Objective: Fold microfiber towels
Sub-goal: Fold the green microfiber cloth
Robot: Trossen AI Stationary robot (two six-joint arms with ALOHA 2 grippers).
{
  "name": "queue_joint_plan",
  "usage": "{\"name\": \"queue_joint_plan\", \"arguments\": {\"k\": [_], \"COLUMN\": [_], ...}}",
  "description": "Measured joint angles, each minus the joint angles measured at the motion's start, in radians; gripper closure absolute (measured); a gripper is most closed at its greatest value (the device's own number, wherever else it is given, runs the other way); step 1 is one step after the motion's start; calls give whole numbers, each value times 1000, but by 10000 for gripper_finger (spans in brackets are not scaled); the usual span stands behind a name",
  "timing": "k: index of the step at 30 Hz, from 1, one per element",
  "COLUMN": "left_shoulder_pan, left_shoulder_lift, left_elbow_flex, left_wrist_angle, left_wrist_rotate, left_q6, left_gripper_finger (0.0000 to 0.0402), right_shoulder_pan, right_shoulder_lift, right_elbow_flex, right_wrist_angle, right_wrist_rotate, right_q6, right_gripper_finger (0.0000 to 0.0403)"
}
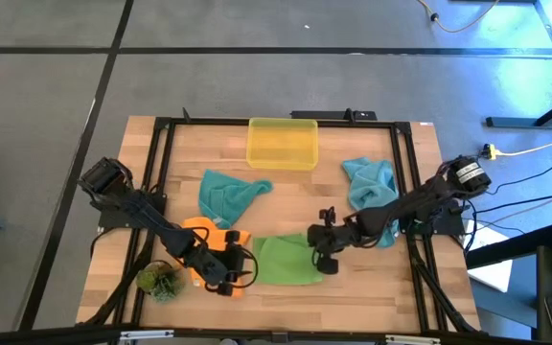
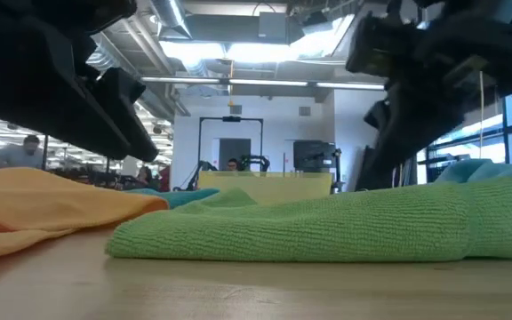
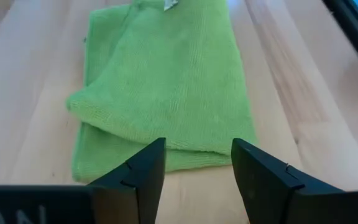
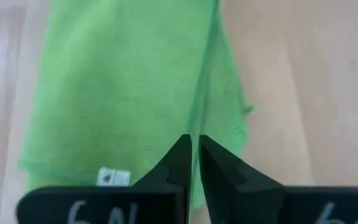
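My right tool (image 4: 194,163), nearly closed over the green towel (image 4: 123,81), could drag its fold; left tool (image 3: 197,163) open.

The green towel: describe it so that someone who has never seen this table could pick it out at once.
Start at the yellow bin at the far edge of the wooden table and come straight toward the near edge. The green towel lies folded and flat there, between the two grippers, with the orange towel beside it. It is the only green cloth; the three others are orange, teal and light blue.
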Motion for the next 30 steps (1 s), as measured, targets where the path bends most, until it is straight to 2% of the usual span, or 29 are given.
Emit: {"name": "queue_joint_plan", "arguments": {"k": [6,12,16,20,24,28,30], "left_shoulder_pan": [-1,-10,-9,-14,-21,-22,-16], "left_shoulder_lift": [0,-6,-16,-42,-90,-102,-99], "left_elbow_flex": [0,6,9,28,85,114,116], "left_wrist_angle": [-170,-396,-459,-495,-468,-341,-270], "left_wrist_rotate": [44,134,150,108,-5,-127,-140], "left_q6": [-142,-320,-369,-328,-237,-106,-49], "left_gripper_finger": [225,225,225,225,225,225,225], "right_shoulder_pan": [-52,-102,-128,-146,-147,-132,-123], "right_shoulder_lift": [33,89,106,105,104,97,93], "right_elbow_flex": [0,1,1,3,4,3,3], "right_wrist_angle": [-6,-6,-60,-123,-134,-118,-114], "right_wrist_rotate": [22,25,25,49,60,32,4], "right_q6": [-31,-56,-48,-18,-23,-48,-61], "right_gripper_finger": [369,368,368,368,368,368,368]}}
